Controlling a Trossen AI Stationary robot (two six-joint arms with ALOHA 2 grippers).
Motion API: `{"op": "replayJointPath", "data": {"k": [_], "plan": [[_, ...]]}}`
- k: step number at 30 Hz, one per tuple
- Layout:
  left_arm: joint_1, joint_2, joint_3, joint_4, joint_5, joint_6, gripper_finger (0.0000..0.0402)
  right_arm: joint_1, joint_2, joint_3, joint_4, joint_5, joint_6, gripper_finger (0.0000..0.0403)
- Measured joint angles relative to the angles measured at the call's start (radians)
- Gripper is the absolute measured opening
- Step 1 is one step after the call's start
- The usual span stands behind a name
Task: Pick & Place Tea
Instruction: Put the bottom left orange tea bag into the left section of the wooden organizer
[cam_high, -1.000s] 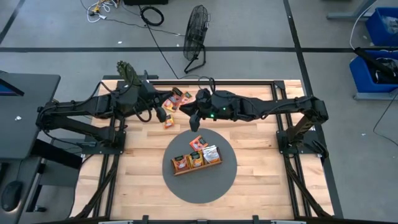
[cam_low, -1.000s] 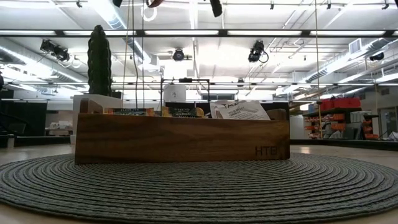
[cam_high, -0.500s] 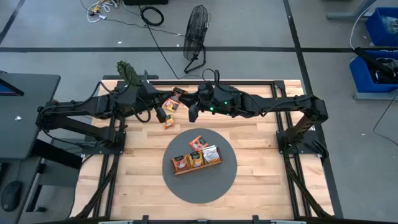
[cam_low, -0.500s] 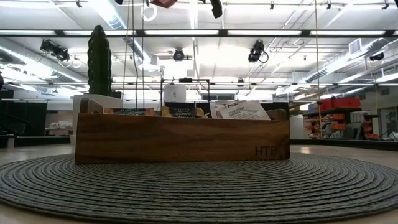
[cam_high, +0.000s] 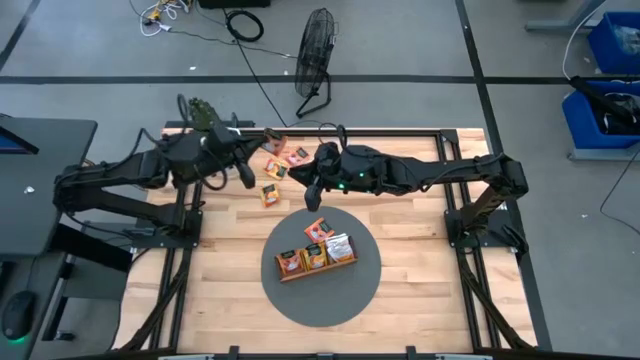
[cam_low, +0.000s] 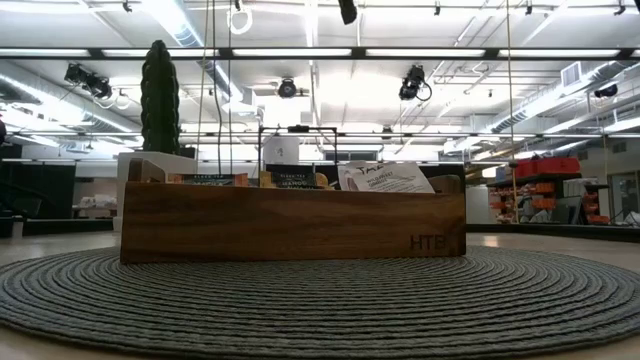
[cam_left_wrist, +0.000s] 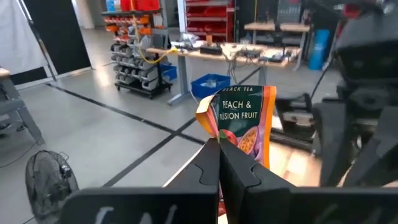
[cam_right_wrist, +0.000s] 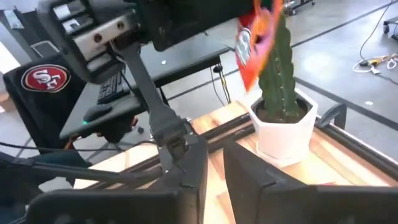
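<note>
My left gripper (cam_high: 244, 172) is over the table's far left part, shut on an orange "Peach & Passion Fruit" tea sachet (cam_left_wrist: 239, 124), which also shows in front of the cactus in the right wrist view (cam_right_wrist: 255, 40). Several more sachets lie flat on the wood between the two grippers (cam_high: 270, 170), (cam_high: 297, 155), (cam_high: 268, 195). One sachet (cam_high: 320, 228) lies on the grey mat just beyond the brown divided tray (cam_high: 316, 268), which holds a few sachets (cam_low: 385, 177). My right gripper (cam_high: 313, 192) hovers between the loose sachets and the mat, open by a narrow gap and empty (cam_right_wrist: 215, 177). My left gripper pinches the sachet's left side edge between its two fingertips (cam_left_wrist: 210, 163). The fingers lie about level. The sachet stands up past the fingertips, lifted clear of the table, with its printed face toward the wrist camera.
A potted cactus (cam_high: 203, 112) in a white pot (cam_right_wrist: 283, 127) stands at the table's far left corner, close behind my left gripper. The round grey mat (cam_high: 300, 300) lies at the table's middle. Bare wood stretches right of the mat and along the near edge (cam_high: 420, 300).
My left gripper has drawn back toward the table's left and far edges and risen with the sachet, which has left the top of the low view. My right gripper swung toward the far edge, then returned toward the mat.
</note>
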Motion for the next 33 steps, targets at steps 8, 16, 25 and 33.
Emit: {"op": "replayJointPath", "data": {"k": [8,16,25,33], "plan": [[-0.004,-0.006,0.000,-0.001,0.038,-0.048,0.0001,-0.018,0.000,0.000,0.069,0.025,-0.036,0.0129],[-0.004,0.027,-0.001,0.033,0.083,-0.049,0.0001,-0.041,0.000,0.000,0.085,0.021,-0.002,0.0203],[-0.003,0.052,-0.001,0.038,0.094,-0.049,0.0002,-0.067,0.000,0.000,0.116,-0.001,0.006,0.0123],[-0.003,0.050,-0.001,0.042,0.126,-0.053,0.0002,-0.066,0.000,0.000,0.132,-0.015,-0.034,0.0007]]}}
